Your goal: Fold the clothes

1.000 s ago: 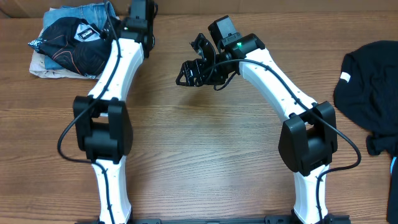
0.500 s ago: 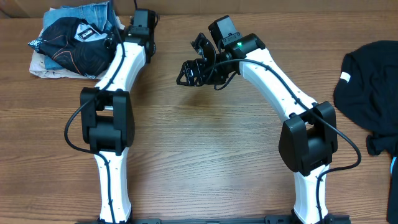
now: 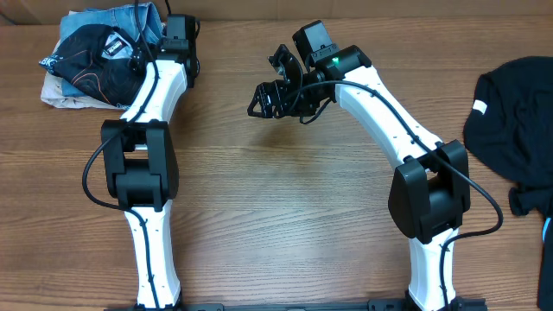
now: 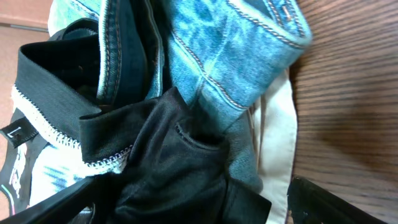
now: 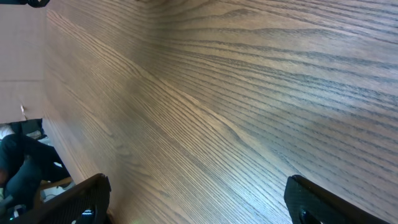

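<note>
1. Far left on the table (image 3: 285, 216), the jersey (image 3: 95, 60) lies atop the jeans (image 3: 130, 15); both rest on a flat cloth (image 3: 65, 97);
2. the left gripper (image 3: 145, 52) sits at that pile's right edge, over the jersey;
3. the right gripper (image 3: 266, 99) is to its right, far centre, above bare table;
4. another garment (image 3: 514, 112) lies at the right edge.

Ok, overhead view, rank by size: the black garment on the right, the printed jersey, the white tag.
1. black garment, partly cut off at the edge.
2. printed jersey.
3. white tag.
</note>
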You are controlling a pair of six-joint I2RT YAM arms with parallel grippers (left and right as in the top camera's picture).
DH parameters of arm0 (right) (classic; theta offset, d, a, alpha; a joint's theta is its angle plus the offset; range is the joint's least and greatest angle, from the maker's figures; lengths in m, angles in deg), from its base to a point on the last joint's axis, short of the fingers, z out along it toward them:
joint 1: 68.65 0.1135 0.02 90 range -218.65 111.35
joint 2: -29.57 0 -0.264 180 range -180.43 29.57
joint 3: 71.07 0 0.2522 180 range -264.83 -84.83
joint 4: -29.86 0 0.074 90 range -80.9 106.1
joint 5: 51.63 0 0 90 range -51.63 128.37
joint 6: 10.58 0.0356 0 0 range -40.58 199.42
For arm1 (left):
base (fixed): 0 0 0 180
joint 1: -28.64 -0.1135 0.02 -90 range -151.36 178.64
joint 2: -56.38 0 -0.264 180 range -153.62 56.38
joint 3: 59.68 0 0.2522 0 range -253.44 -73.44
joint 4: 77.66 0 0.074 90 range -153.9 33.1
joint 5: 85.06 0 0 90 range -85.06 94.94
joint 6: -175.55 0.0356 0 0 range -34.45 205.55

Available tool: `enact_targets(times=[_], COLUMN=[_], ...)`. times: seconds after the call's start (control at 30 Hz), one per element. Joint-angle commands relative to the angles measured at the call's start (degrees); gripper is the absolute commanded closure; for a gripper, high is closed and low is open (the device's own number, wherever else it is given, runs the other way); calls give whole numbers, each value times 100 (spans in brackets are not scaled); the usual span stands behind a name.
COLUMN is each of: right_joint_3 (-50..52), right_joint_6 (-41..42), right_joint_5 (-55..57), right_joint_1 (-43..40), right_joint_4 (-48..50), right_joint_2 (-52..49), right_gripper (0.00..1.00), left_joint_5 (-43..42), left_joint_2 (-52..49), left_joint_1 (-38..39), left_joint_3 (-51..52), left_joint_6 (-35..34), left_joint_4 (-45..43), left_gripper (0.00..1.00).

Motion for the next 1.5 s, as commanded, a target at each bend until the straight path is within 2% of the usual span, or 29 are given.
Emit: enact_targets(times=[0.0, 0.4, 0.57, 0.63, 0.7, 0.8, 1.13, 1.27, 1.33, 1.47], right_joint_3=[-94, -92, -94, -92, -92, -92, -92, -92, -94, -94], right_joint_6=[-48, -46, -46, -46, -46, -46, -44, -44, -44, -44], right_joint_5=[39, 39, 37, 37, 37, 35, 35, 35, 37, 37], right_joint_1=[-20, -31, -79, -96, -129, -166, -210, -210, -210, -214], right_joint_4=[26, 24, -24, -42, -63, -90, -90, -81, -79, -55], right_joint_2=[94, 94, 94, 94, 94, 94, 94, 94, 94, 94], right_gripper=[7, 7, 7, 7, 7, 7, 7, 7, 7, 7], left_joint_5=[72, 46, -245, -297, -289, -225, -243, -247, -240, -197], left_joint_2=[-74, -74, -74, -76, -76, -76, -133, -197, -223, -234], left_joint_1=[-9, -46, -81, -101, -127, -173, -361, -361, -361, -323], left_joint_3=[11, 11, 11, 13, 13, 13, 13, 13, 13, 13], left_joint_6=[125, 127, 175, 212, 260, 339, 1182, 1198, 1198, 1102], left_joint_4=[26, 170, 269, 280, 208, 42, -393, -404, -409, -411], left_gripper=[7, 16, 21, 18, 8, 3, 0, 0, 2, 15])
